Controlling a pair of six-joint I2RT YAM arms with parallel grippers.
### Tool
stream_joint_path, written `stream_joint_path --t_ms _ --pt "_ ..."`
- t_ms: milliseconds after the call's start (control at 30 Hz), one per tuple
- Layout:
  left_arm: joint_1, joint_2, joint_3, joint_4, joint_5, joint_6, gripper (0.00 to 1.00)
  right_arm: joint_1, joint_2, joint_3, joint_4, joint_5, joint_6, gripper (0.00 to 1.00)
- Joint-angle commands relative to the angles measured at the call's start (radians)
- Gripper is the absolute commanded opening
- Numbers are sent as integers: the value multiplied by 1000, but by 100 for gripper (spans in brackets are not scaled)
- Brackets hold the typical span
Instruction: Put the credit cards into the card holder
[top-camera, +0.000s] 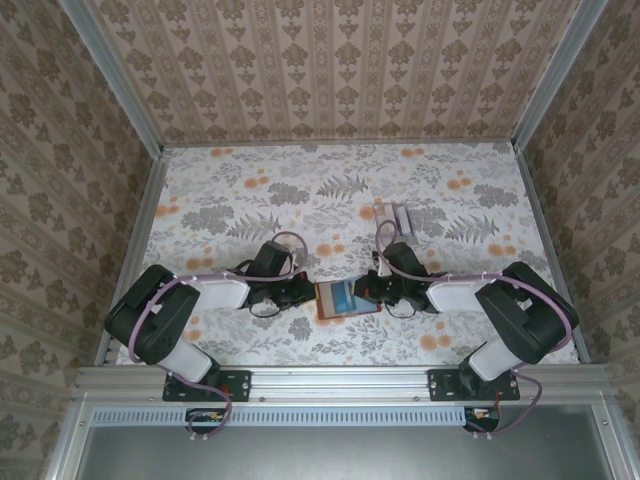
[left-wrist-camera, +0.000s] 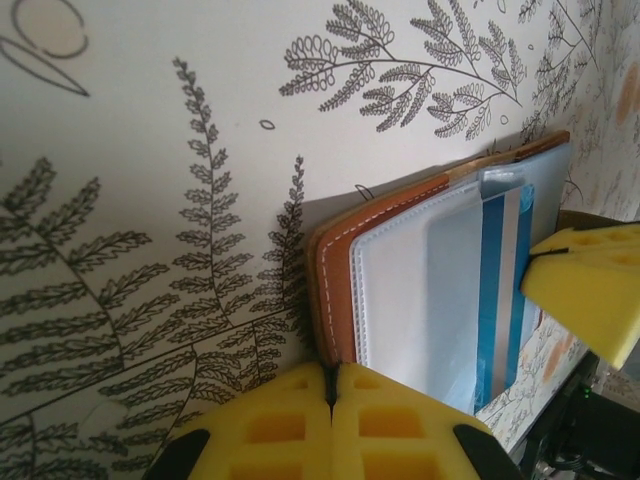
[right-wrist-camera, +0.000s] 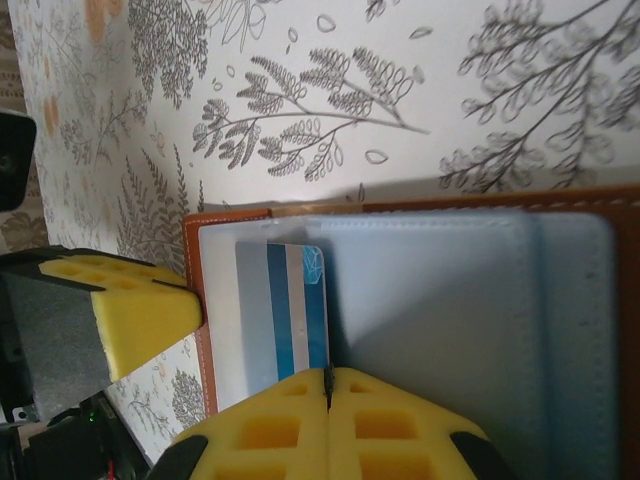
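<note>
Card holder (top-camera: 347, 298) lies open on the floral table (top-camera: 250, 190). At its left edge the left gripper (left-wrist-camera: 333, 395) sits closed, empty; a blue credit card (right-wrist-camera: 295, 310) shows inside — the right gripper (right-wrist-camera: 328, 395), closed too, pinches the card's edge. We'd push flat, slowly, holder braced.

I can't read any words or numbers here. The credit card (right-wrist-camera: 285, 315) in the card holder (right-wrist-camera: 500, 198) shows just blue and white stripes.
</note>
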Motion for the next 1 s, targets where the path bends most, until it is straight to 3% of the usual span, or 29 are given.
stream_joint_path --t_ms 0,333,467,600,833,967 --pt "-5 -18 -11 21 -21 -34 0 41 -5 22 8 50 32 0" --pt "-15 14 -41 107 -17 -81 0 117 82 57 74 38 75 1" --pt "-16 24 -25 79 -12 -56 0 118 74 83 -14 35 4 1" --pt "-13 23 -27 77 -24 -53 0 116 48 105 -78 10 -47 19" --pt "-5 30 -36 79 -37 -51 0 114 -139 138 -383 158 -194 34" --pt "-4 57 -24 81 -30 -51 0 115 -209 133 -489 240 -214 37"
